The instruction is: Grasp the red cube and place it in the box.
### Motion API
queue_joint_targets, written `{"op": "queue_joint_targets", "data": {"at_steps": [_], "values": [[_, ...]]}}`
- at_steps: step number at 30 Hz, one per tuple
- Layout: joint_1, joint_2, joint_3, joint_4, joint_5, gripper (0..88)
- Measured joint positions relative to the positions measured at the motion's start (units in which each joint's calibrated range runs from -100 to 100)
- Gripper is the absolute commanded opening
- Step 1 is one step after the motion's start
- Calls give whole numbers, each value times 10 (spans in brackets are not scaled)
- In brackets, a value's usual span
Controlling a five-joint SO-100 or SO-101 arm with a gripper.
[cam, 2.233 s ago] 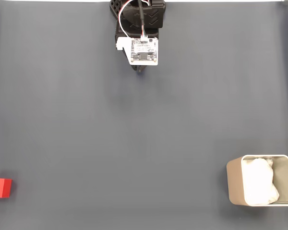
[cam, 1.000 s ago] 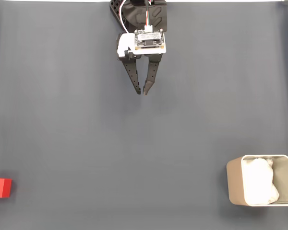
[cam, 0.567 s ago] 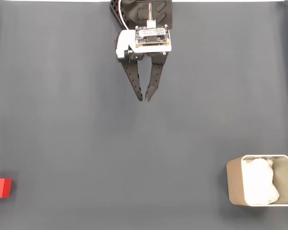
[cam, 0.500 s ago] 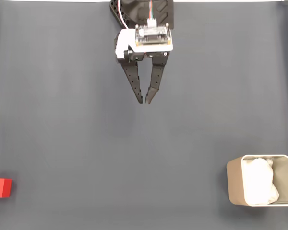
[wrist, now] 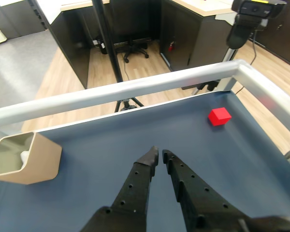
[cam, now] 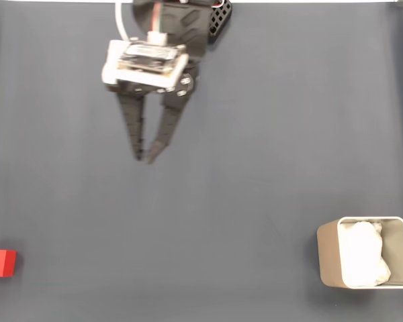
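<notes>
You see a big dark grey surface (cam: 255, 168) with a pale raised edge around it in the wrist view. Your arm (cam: 181, 27) comes in from the top of the fixed view, and it holds a white block with a small board on it. Below that block hang your black jaws (cam: 145, 159); they point down the picture, toward the lower left. The jaws are almost closed, with only a thin gap at the tips, and they hold nothing. In the wrist view the jaws (wrist: 159, 155) float above the bare grey surface. The box (cam: 328, 258) sits in the lower right corner of the fixed view. It is beige with round corners, and something white and crumpled lies inside it. In the wrist view the box (wrist: 36, 164) is at the left. The red cube (cam: 1, 263) sits at the far left edge of the fixed view, low down, well apart from both the jaws and the box. In the wrist view the red cube (wrist: 219, 116) rests near the far right corner of the surface.
</notes>
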Motion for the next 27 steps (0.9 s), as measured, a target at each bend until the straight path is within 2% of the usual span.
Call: {"op": "queue_joint_targets", "data": {"at_steps": [10, 19, 27], "values": [[103, 142, -147, 36, -1, 0], [146, 312, -292, 36, -1, 2], [147, 421, -402, 36, -1, 2]]}}
